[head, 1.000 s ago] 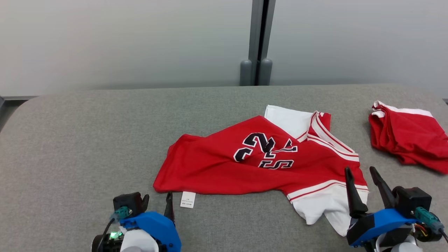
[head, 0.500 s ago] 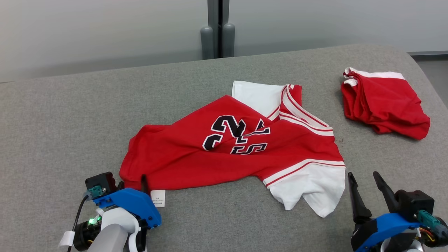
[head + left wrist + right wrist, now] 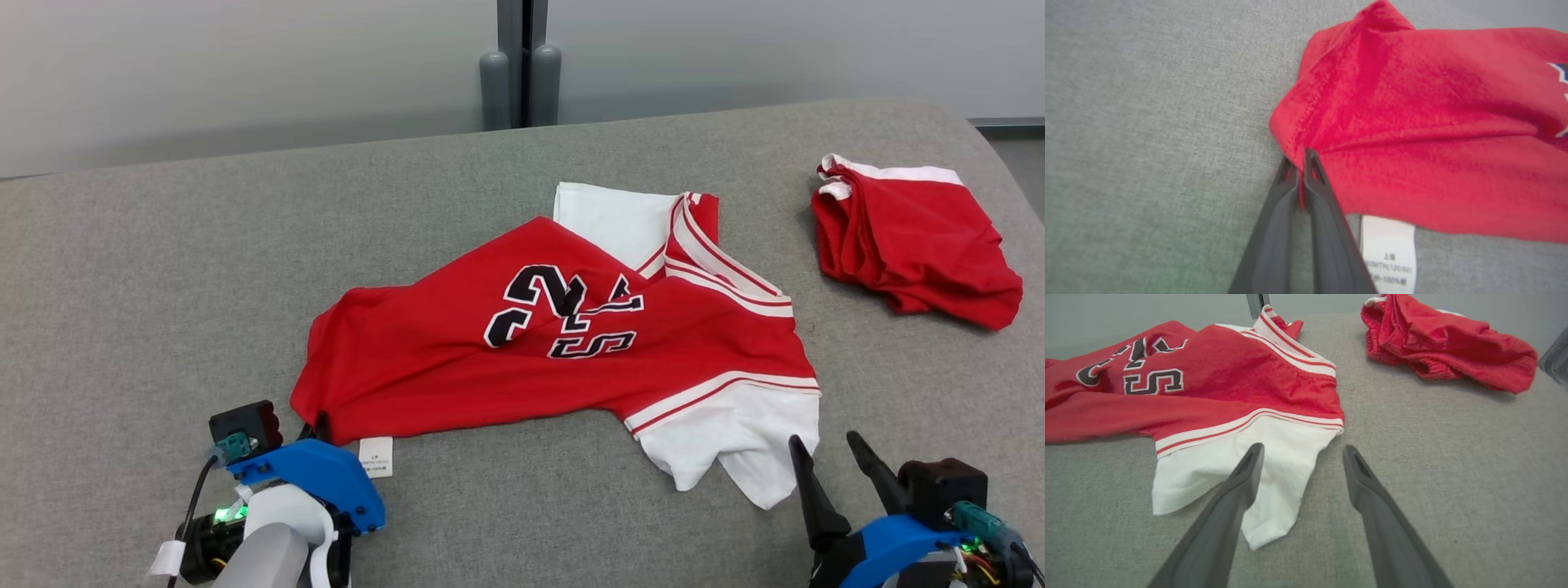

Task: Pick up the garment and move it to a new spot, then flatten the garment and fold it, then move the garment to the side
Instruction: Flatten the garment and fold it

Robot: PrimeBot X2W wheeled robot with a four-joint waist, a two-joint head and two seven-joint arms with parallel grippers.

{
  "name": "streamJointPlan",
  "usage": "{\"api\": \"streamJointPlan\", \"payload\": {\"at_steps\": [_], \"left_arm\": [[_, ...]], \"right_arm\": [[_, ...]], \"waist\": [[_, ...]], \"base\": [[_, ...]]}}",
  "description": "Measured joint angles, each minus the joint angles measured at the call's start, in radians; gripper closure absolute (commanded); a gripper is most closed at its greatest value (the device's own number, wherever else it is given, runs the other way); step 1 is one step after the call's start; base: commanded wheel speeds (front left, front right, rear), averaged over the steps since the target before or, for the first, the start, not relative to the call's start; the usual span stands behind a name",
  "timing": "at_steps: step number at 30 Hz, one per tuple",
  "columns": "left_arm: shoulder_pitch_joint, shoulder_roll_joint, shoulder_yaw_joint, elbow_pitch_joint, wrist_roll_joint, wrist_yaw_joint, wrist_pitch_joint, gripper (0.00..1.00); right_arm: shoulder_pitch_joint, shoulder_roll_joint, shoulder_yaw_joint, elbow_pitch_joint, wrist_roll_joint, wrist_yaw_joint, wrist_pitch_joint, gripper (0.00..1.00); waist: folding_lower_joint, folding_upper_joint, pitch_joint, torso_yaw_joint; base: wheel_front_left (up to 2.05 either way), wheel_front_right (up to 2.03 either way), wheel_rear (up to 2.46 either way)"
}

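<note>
You are looking at the red jersey (image 3: 571,367) lying crumpled across the middle of the grey table (image 3: 163,286), with its black number print (image 3: 563,314) facing up and creasing along a fold. Your left gripper (image 3: 1298,157) is sitting at the table's near edge on the robot's left. Its two dark fingers are pressing almost together on the jersey's red hem corner, pinching a thin fold of cloth between them. In the left wrist view the fabric is bunching into ridges running away from the tips. The white care label (image 3: 375,456) is lying flat on the table just beside that pinched corner, sticking out from under the hem. Your right gripper (image 3: 823,441) is hovering at the table's near edge on the robot's right, its fingers standing spread apart and holding nothing. In the right wrist view one fingertip is showing against the jersey's white sleeve (image 3: 735,441), though you cannot tell whether it is touching the cloth. A second red pile (image 3: 914,245) is resting toward the table's far right corner, well apart from the jersey.
</note>
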Motion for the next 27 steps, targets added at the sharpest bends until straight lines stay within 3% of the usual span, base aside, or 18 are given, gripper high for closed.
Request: {"api": "streamJointPlan", "payload": {"at_steps": [9,15,16,18,20,27], "left_arm": [[0.017,0.022,-0.008,-0.116,0.026,0.009,-0.044,1.00],[0.041,0.031,-0.010,-0.186,0.028,0.024,-0.046,1.00],[0.044,0.033,-0.012,-0.196,0.028,0.024,-0.046,1.00],[0.054,0.034,-0.015,-0.209,0.028,0.023,-0.046,1.00],[0.062,0.035,-0.016,-0.219,0.028,0.023,-0.050,1.00],[0.080,0.032,-0.007,-0.256,-0.003,0.007,-0.055,1.00]], "right_arm": [[0.023,-0.001,-0.007,0.028,0.047,0.000,0.077,0.00],[-0.023,0.000,0.034,0.140,0.083,0.000,0.076,0.00],[-0.040,0.000,0.038,0.163,0.087,0.000,0.070,0.09],[-0.069,0.000,0.053,0.200,0.091,0.000,0.050,0.61],[-0.089,0.000,0.067,0.233,0.096,0.000,0.044,1.00],[-0.102,0.000,0.102,0.218,0.145,0.000,0.020,1.00]], "waist": [[0.0000,0.0000,0.001,0.022],[0.0000,0.0001,0.000,0.032],[0.0001,0.0001,-0.001,0.033],[0.0000,0.0000,-0.002,0.036],[0.0001,-0.0001,-0.006,0.038],[0.0000,-0.0001,-0.046,0.042]], "base": [[0.00,0.00,0.00],[0.00,0.00,0.00],[0.00,0.00,0.00],[0.00,0.00,0.00],[0.00,0.00,0.00],[0.00,0.00,0.00]]}}
